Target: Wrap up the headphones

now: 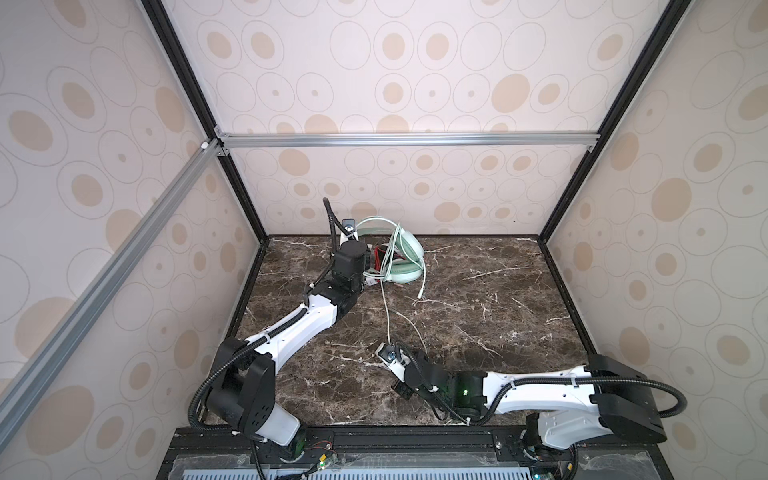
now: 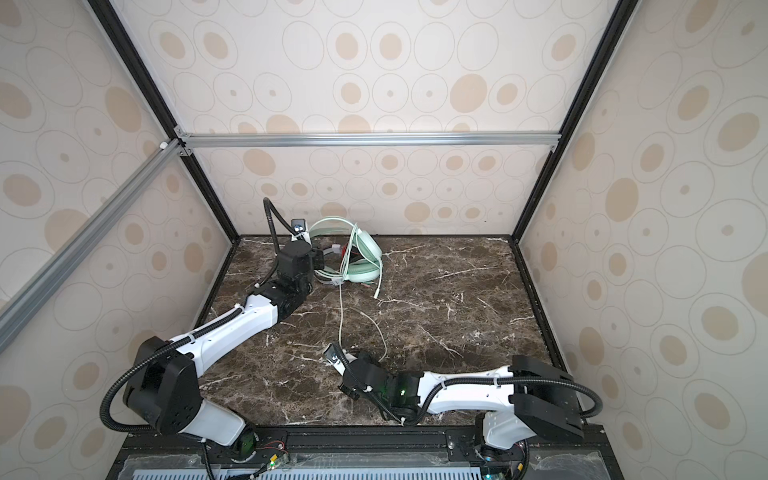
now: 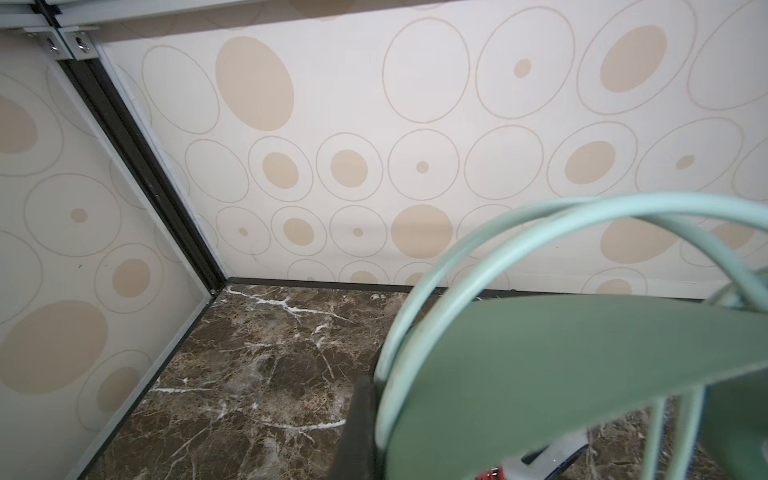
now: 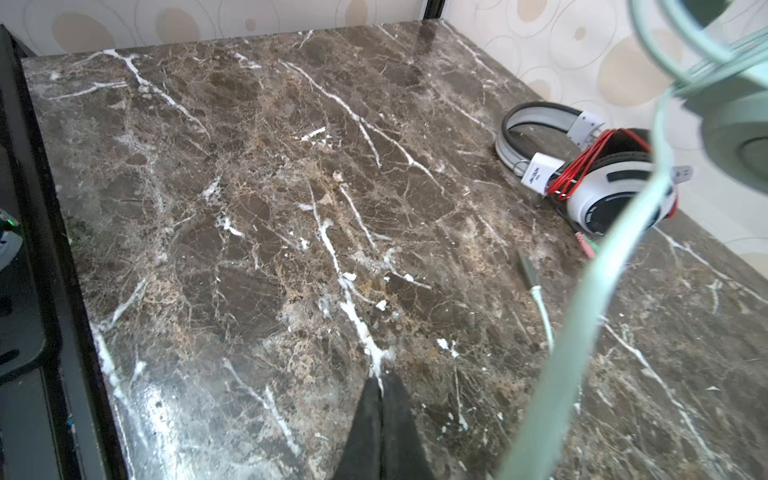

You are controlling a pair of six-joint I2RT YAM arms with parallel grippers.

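The mint-green headphones (image 1: pixel 405 253) are held up over the back of the marble table, their green cord (image 1: pixel 386 309) looped over the headband and trailing forward. My left gripper (image 1: pixel 368 261) is shut on the green headband (image 3: pixel 582 365); one black finger (image 3: pixel 357 432) shows beside it, the other is hidden. The white headphones (image 4: pixel 611 195), wound with red cord (image 4: pixel 582 166), lie below the green ones, mostly hidden in both top views. My right gripper (image 4: pixel 380 384) hovers near the table's front, shut, nothing visible between its tips; the green cord (image 4: pixel 602 282) drapes past its wrist.
The green cord's plug end (image 1: pixel 420 296) lies loose on the table (image 1: pixel 498 316), also seen in the right wrist view as the plug (image 4: pixel 528 270). Patterned walls close the back and both sides. A black rail (image 1: pixel 415 434) borders the front edge.
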